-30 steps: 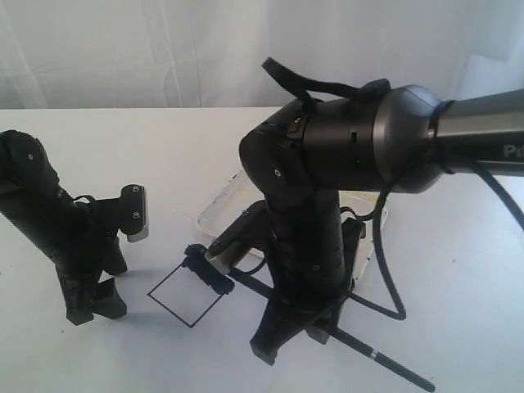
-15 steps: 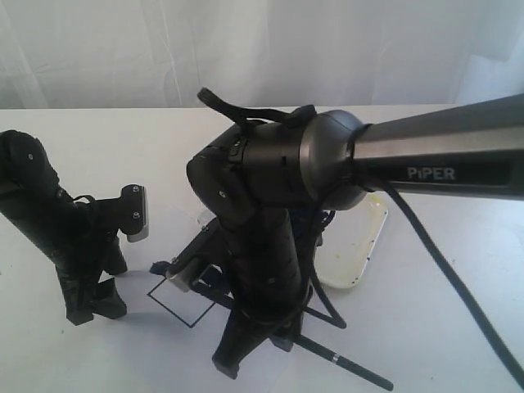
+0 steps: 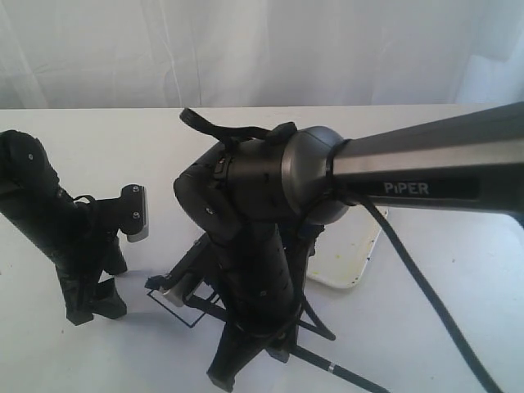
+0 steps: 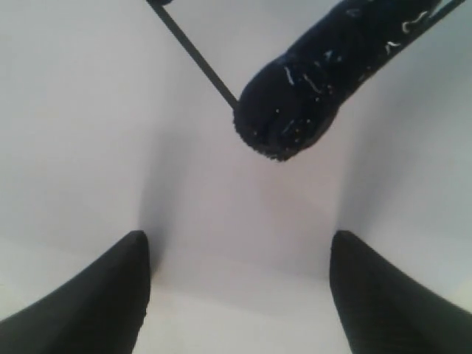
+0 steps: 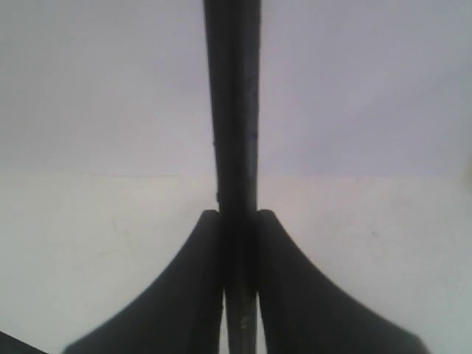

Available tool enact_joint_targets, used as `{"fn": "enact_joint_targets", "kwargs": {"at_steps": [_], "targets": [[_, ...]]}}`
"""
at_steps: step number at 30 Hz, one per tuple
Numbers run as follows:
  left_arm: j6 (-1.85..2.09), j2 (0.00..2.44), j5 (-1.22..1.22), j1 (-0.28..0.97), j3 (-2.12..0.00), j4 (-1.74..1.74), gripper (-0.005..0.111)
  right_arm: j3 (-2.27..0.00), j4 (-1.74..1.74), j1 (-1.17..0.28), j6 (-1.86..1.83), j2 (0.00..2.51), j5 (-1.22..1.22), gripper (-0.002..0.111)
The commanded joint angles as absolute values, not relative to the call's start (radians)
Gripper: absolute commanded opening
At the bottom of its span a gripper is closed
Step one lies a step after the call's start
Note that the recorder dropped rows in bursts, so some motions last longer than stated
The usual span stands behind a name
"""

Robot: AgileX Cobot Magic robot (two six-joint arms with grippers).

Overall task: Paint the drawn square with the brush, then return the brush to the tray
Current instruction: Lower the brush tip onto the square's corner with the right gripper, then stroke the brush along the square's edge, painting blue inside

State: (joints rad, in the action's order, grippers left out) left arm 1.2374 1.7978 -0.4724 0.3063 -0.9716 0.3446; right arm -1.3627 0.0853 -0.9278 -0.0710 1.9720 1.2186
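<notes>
The setting reads as a robotics lab bench. A bare white tabletop [image 3: 458, 327] is backed by a plain white curtain [image 3: 246, 49] that shuts off the surroundings. Two black robot arms work over it, a left arm [image 3: 49, 221] and a right arm [image 3: 409, 164] lettered "PiPER" [image 3: 407, 187]. A stained white plastic tray [image 3: 350, 264] lies on the tabletop.

Bright, even light, soft focus.
The white table [image 3: 491, 278] nearly blows out; my arms cast only faint shadows. Close up, the brush [image 5: 234, 103] and my left fingers [image 4: 96, 310] stand out as dark, clearly outlined shapes.
</notes>
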Motion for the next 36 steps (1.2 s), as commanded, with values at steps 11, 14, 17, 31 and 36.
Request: {"fn": "enact_joint_targets", "kwargs": {"at_steps": [11, 14, 17, 31, 36], "targets": [[1.23, 1.81, -0.504, 0.312, -0.964, 0.329, 0.071, -1.366, 0.105, -0.931, -0.073, 2.002, 1.221, 0.0], [1.23, 1.81, -0.504, 0.312, -0.964, 0.329, 0.071, -1.366, 0.105, -0.931, -0.073, 2.002, 1.221, 0.0], [1.23, 1.81, -0.504, 0.312, -0.964, 0.329, 0.071, -1.366, 0.105, -0.931, -0.069, 2.002, 1.221, 0.0], [1.23, 1.81, -0.504, 0.312, -0.964, 0.329, 0.071, -1.366, 0.105, -0.931, -0.068, 2.011, 1.221, 0.0], [1.23, 1.81, -0.504, 0.312, -0.964, 0.329, 0.071, -1.366, 0.105, -0.931, -0.068, 2.017, 1.221, 0.0]]}}
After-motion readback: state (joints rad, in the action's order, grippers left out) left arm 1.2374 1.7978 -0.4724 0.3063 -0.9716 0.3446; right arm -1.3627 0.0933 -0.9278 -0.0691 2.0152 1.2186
